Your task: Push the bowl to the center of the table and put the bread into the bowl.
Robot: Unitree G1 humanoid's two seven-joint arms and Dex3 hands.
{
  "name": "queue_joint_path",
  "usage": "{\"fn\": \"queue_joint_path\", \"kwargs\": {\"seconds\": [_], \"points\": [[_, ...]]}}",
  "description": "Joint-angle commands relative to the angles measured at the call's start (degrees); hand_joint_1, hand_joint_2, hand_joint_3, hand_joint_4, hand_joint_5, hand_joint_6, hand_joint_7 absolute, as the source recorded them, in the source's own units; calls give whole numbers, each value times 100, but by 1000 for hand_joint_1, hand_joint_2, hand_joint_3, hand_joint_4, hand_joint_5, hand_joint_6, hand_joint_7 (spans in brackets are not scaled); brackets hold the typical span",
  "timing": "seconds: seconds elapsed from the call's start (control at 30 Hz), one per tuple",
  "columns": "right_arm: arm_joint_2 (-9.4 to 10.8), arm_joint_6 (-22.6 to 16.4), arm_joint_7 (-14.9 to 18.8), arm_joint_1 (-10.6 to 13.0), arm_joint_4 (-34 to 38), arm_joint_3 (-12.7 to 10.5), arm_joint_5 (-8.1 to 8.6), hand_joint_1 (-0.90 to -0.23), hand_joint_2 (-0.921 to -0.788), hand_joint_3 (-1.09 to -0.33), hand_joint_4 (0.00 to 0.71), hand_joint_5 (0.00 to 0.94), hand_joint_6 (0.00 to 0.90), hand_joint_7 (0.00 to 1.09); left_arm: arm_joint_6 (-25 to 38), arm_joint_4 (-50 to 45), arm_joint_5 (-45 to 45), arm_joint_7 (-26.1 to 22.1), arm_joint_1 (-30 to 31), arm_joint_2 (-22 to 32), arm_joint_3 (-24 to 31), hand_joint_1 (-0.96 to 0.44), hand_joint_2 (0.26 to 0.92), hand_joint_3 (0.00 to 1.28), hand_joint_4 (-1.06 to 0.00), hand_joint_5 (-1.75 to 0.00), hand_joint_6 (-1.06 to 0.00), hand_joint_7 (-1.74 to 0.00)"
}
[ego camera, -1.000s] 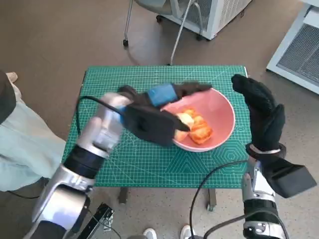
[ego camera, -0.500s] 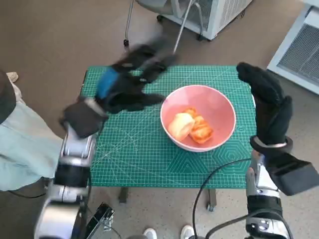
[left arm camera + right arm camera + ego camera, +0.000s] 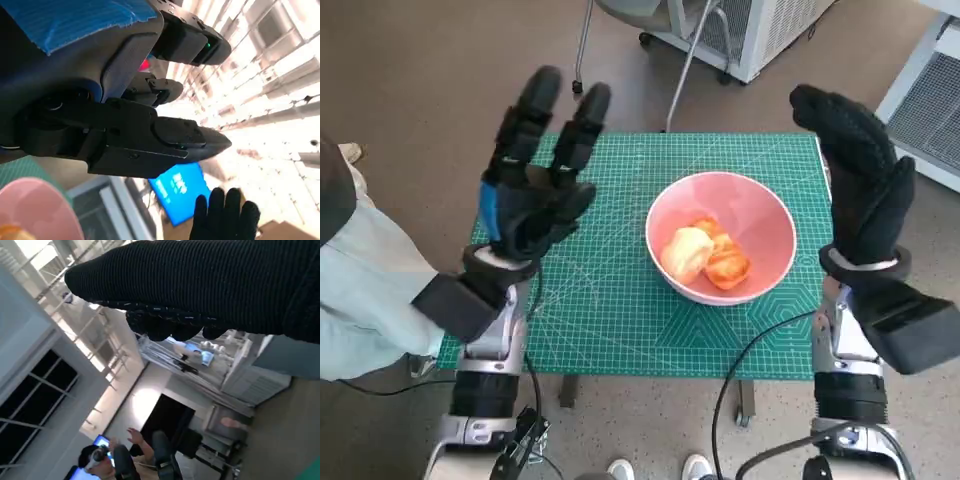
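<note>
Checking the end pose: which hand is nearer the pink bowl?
Right. The right hand is raised just beside the pink bowl, off its right rim; the left hand is raised farther off, over the mat's left side.

- My left hand (image 3: 533, 185) is raised over the mat's (image 3: 590, 300) left edge; green mat lies bare between it and the bowl (image 3: 720, 235).
- My right hand (image 3: 860, 185) stands upright just beside the bowl's right rim, raised well above the table.

Glossy smooth bowl (image 3: 760, 225), knitted glove on right hand (image 3: 865, 195)
</note>
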Motion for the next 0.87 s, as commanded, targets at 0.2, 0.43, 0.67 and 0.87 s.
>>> {"fn": "queue_joint_path", "kwargs": {"seconds": [0.2,0.43,0.67,0.87], "points": [[28,198,-13,-118,86,108,-50,-599,-921,-748,350,5,24,776,301,-659,157,263,166,58,-64,-402,921,314,-298,0,-41,-674],[28,246,-94,-133,59,162,-160,-613,-921,-747,350,5,27,775,251,-670,53,210,130,43,-125,-406,921,316,-293,0,-29,-689],[34,224,-156,-101,7,179,-234,-627,-921,-745,353,6,32,777,104,-497,-17,120,46,68,-149,-392,921,309,-293,0,-29,-689],[40,156,-244,-37,-68,191,-356,-631,-921,-741,354,6,32,778,61,-377,-131,30,-2,49,-150,-358,921,297,-295,-1,-52,-669]]}}
